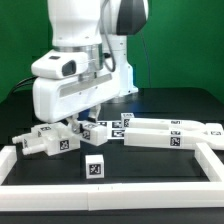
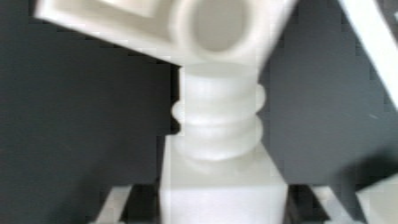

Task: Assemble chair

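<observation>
The chair lies as loose white tagged parts on the black table. A cluster of short blocks point(image 1: 70, 136) sits under the arm, a long bar point(image 1: 172, 136) stretches to the exterior view's right, and a small cube point(image 1: 95, 167) stands alone in front. My gripper point(image 1: 88, 121) is lowered into the cluster. In the wrist view the gripper point(image 2: 224, 203) is shut on a white leg point(image 2: 221, 118) with a ribbed neck. The leg fills the space between the two fingers point(image 2: 130, 205). Its far end meets a white part with an oval ring point(image 2: 217, 28).
White border rails run along the front point(image 1: 110, 195) and the exterior view's left point(image 1: 14, 160) of the work area. A green backdrop stands behind the arm. The arm's bulky white body point(image 1: 70, 85) leaves the parts directly beneath it in view.
</observation>
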Robot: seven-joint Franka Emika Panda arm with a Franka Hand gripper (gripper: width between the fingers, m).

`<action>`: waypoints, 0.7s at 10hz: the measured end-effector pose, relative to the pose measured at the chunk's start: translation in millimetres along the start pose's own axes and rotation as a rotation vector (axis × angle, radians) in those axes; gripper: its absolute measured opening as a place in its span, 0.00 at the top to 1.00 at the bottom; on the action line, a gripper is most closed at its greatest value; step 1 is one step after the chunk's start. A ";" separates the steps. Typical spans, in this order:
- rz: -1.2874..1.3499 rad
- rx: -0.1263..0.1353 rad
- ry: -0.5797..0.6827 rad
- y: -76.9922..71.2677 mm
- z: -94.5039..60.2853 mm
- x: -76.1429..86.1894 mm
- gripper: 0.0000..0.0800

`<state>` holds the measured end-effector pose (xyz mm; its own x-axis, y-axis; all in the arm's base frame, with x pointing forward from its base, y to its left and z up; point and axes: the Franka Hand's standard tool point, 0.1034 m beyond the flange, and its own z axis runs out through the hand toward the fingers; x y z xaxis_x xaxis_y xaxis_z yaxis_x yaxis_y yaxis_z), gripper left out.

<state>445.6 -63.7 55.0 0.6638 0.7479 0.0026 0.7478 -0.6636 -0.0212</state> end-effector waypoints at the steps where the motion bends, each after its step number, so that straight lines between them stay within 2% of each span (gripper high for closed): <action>1: -0.012 0.001 0.000 0.3 0.8 -0.4 0.64; 3: -0.009 0.001 0.000 -0.8 1.8 -0.9 0.64; 4: 0.097 -0.024 0.031 -6.1 5.2 -6.9 0.64; 5: 0.216 -0.009 0.034 -23.3 13.8 -25.4 0.64; 6: 0.322 0.022 0.019 -38.2 20.6 -37.1 0.64; 7: 0.345 -0.003 0.040 -45.1 25.7 -43.4 0.64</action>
<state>382.7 -65.9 30.2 0.8776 0.4781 0.0349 0.4790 -0.8775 -0.0246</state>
